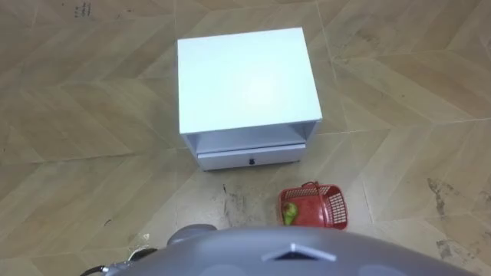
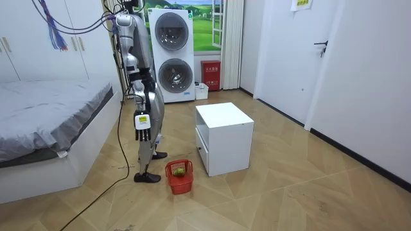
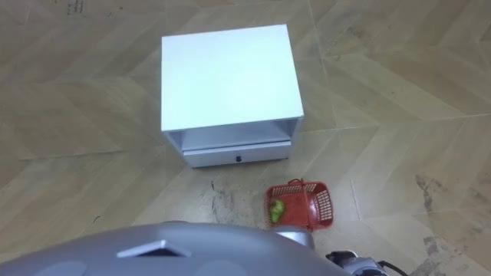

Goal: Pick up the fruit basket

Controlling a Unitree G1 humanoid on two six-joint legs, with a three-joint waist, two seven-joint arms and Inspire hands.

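Domestic bedroom with laundry corner: a bed beside white wardrobe doors, a stacked washer and dryer at the far wall, a white bedside cabinet and a red fruit basket on wood-pattern flooring, a white door at the room view's right

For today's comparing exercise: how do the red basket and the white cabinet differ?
The basket is red with slotted walls; the cabinet is white and solid-sided. The basket is smaller than the cabinet. The basket holds green fruit; the cabinet has a drawer. Both stand on the floor.
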